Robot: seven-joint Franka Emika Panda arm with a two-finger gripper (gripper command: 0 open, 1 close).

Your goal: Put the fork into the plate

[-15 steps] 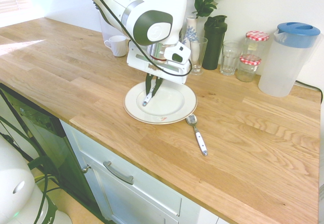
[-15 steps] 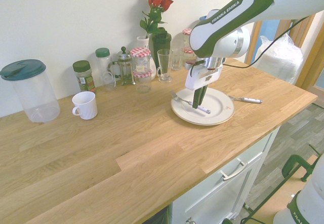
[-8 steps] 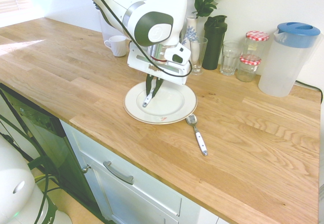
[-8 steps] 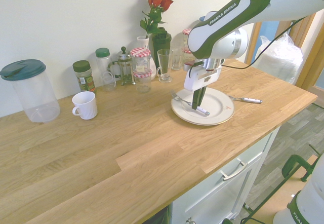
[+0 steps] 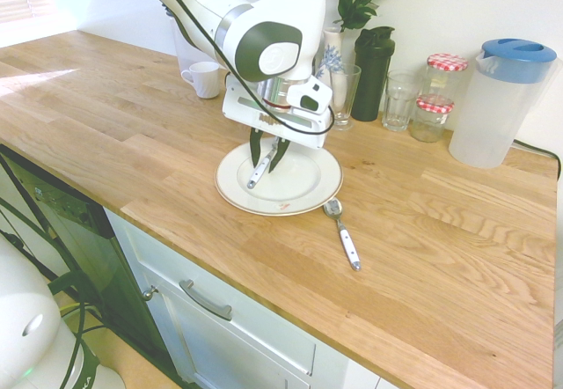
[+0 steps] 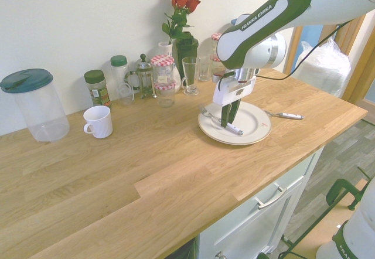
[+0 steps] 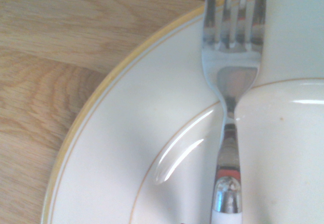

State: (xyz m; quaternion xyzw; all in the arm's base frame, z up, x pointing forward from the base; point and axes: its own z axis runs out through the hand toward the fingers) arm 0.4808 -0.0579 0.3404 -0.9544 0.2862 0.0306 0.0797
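Note:
The fork (image 5: 258, 176) lies in the round white plate (image 5: 308, 182) with the gold rim line, its white handle toward the counter's front edge. The wrist view shows the fork's silver tines (image 7: 230, 72) resting over the plate's rim band (image 7: 126, 133). My gripper (image 5: 264, 165) hangs straight down over the fork's handle, fingers slightly apart on either side of it and open. From the other side, the fork (image 6: 236, 130) stretches across the plate (image 6: 255, 124) under the gripper (image 6: 227, 121).
A white-handled spoon (image 5: 343, 231) lies on the wooden counter just right of the plate. Along the back wall stand a white mug (image 5: 205, 79), a glass (image 5: 345, 94), a black bottle (image 5: 372, 62), jars (image 5: 433, 112) and a blue-lidded pitcher (image 5: 497, 103).
The fingers were shut on the fork's handle and have now spread apart. The fork rests in the plate. The arm has barely moved.

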